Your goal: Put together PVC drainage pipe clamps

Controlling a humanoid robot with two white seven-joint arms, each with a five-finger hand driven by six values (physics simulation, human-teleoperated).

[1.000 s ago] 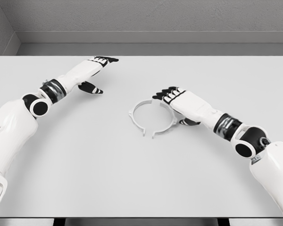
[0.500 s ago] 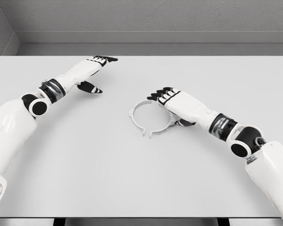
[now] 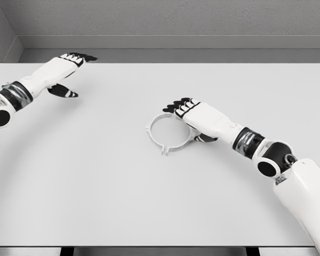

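Observation:
A white PVC pipe clamp ring [image 3: 151, 130] lies flat near the middle of the white table [image 3: 96, 181]. Its two end tabs [image 3: 165, 151] sit close together at the near side. My right hand [image 3: 189, 113] rests over the ring's right half, fingers straight and together, pointing left. Its thumb [image 3: 205, 139] is tucked low beside the ring's outer edge. That part of the ring is hidden under the palm. My left hand [image 3: 69, 72] hovers far off at the back left, fingers spread and holding nothing.
A grey wall and ledge [image 3: 176, 42] run along the table's far edge. The table's near edge [image 3: 160, 246] is at the bottom of the view. No other parts show on the table.
The left arm has swung left and back, away from the ring. The right hand has slid left over the ring, and the gap between the end tabs has narrowed.

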